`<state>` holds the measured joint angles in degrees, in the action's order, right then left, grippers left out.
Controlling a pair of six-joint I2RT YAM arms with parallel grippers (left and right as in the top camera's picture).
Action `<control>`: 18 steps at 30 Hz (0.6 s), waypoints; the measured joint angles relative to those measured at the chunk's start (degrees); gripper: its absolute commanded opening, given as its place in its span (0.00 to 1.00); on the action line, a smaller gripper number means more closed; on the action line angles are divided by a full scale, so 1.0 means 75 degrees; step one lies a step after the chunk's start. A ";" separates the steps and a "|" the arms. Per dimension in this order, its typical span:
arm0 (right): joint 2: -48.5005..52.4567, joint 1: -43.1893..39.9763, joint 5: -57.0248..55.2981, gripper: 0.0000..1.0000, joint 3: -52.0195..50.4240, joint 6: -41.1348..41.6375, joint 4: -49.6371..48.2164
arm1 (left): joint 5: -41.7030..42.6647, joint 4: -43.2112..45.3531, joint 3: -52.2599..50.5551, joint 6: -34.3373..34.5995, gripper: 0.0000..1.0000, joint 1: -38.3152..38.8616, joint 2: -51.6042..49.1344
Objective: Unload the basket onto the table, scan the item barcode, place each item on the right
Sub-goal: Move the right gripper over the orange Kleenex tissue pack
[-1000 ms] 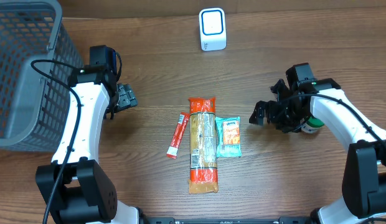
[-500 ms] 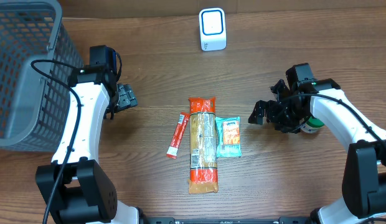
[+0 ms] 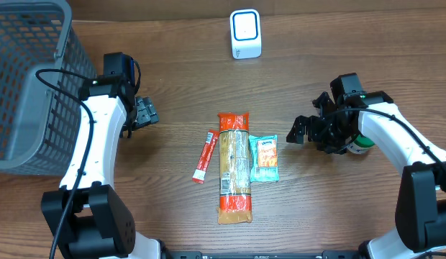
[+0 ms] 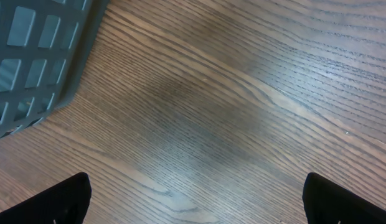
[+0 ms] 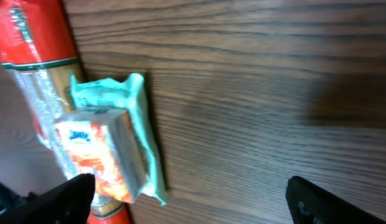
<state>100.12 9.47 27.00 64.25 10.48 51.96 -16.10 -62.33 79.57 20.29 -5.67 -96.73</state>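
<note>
Crinkly teal packet (image 3: 264, 159) beside long, perhaps cellophane, pack (image 3: 234, 177) on wood-grain table (image 3: 338, 212).

A brown wood-grain table (image 3: 352, 43) fills the overhead view. Its grain runs from 9 o'clock to 3 o'clock. Light falls evenly.

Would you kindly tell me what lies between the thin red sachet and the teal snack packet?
A long pasta pack lies between the red sachet and teal snack packet, clearest overhead.
</note>
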 measured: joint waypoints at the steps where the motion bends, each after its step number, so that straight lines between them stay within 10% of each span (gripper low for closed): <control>1: 0.0000 0.0000 0.0131 0.96 0.0000 0.0003 -0.0029 | 0.0000 0.0000 0.0000 0.0000 1.00 0.0000 0.0000; 6: 0.0000 0.0000 0.0761 0.40 0.0000 -0.0125 -0.0187 | 0.0000 0.0000 0.0000 0.0000 1.00 0.0000 0.0000; 18: 0.0000 0.0565 0.1172 0.39 -0.0003 -0.0347 -0.0198 | 0.0000 0.0000 0.0000 0.0000 1.00 0.0000 0.0000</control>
<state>100.12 13.72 35.79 64.23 7.88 50.48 -16.10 -62.33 79.57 20.29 -5.67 -96.73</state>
